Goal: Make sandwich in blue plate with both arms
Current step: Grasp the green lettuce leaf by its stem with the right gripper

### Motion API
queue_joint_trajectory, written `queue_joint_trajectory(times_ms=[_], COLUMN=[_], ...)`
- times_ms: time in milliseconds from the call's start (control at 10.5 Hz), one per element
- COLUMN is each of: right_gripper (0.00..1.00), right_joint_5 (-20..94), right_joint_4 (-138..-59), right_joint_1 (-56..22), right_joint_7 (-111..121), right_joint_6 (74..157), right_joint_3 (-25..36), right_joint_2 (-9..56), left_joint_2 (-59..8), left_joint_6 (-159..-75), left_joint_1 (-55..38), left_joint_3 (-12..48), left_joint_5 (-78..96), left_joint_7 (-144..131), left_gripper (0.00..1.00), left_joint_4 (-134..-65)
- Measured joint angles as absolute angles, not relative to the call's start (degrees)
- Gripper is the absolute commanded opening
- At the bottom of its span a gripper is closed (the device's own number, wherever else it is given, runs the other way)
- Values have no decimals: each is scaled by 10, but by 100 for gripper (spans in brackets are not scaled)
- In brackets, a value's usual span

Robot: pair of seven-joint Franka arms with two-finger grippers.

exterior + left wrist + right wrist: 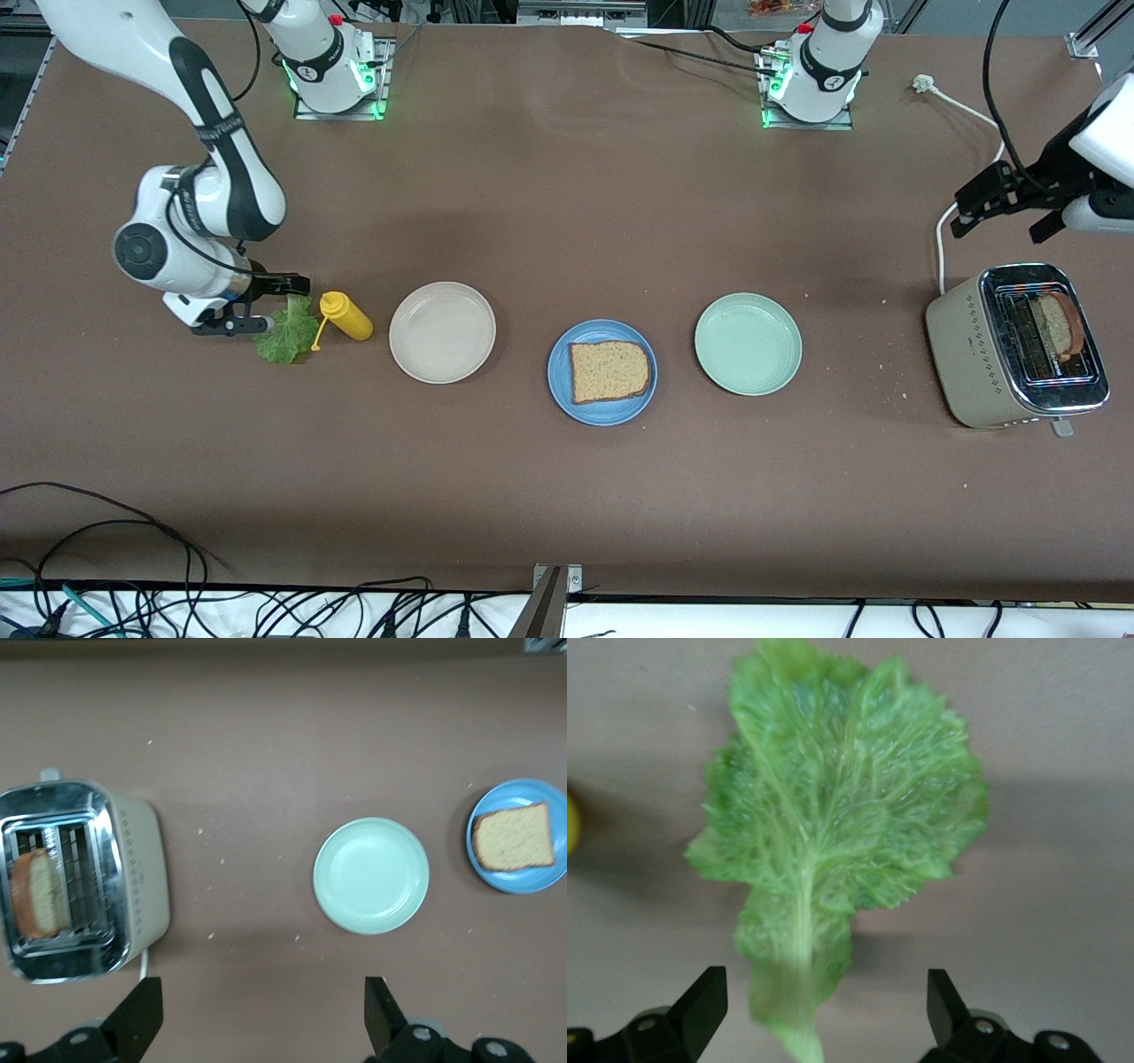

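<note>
One bread slice (609, 370) already lies on the blue plate (567, 390) mid-desk. Your right gripper (257, 306) sits low at the lettuce (285, 333), jaws spread with the stem between them, nothing pinched yet. Close too high and the thin leaf may slip or tear; swing wide and you could knock the mustard bottle (347, 317) just beside it. Your left gripper (1005, 208), jaws spread, moves high up, off to the side of the toaster (974, 354) holding the second slice (1059, 326).

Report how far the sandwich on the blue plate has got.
Done: one bread slice lies on the blue plate. In hand: the right gripper, open, sits at the lettuce leaf by the yellow bottle, not yet gripping. Left: lettuce onto the bread, then the second slice, still in the toaster; the open left gripper is high up, off to the side of it.
</note>
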State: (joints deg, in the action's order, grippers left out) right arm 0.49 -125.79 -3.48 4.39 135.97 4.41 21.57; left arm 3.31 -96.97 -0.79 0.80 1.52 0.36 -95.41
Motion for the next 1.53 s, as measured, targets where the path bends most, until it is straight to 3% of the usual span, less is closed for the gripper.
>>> queue_joint_trajectory(times_ms=[96, 191, 574, 1052, 1530], right_gripper=[22, 3, 0, 0, 0], right_joint_5=[5, 5, 5, 5, 5], right_joint_4=[-1259, -1258, -1254, -1201, -998], right_joint_1=[-35, -36, -36, -37, -52], right_joint_7=[37, 28, 22, 22, -7], right_joint_6=[1378, 1382, 1382, 1358, 1095], right_joint_3=[44, 44, 44, 43, 40], right_joint_2=[231, 234, 233, 210, 182], left_joint_2=[36, 36, 33, -5, -11], left_joint_6=[-947, -929, -845, -805, -799], left_joint_1=[-8, -8, -9, -12, -57], left_joint_3=[16, 23, 24, 2, -37], left_joint_5=[-6, -19, -23, -23, -23], left_joint_7=[4, -7, -49, -55, -55], left_gripper=[100, 100, 100, 100, 100], left_joint_4=[-949, -944, -901, -847, -842])
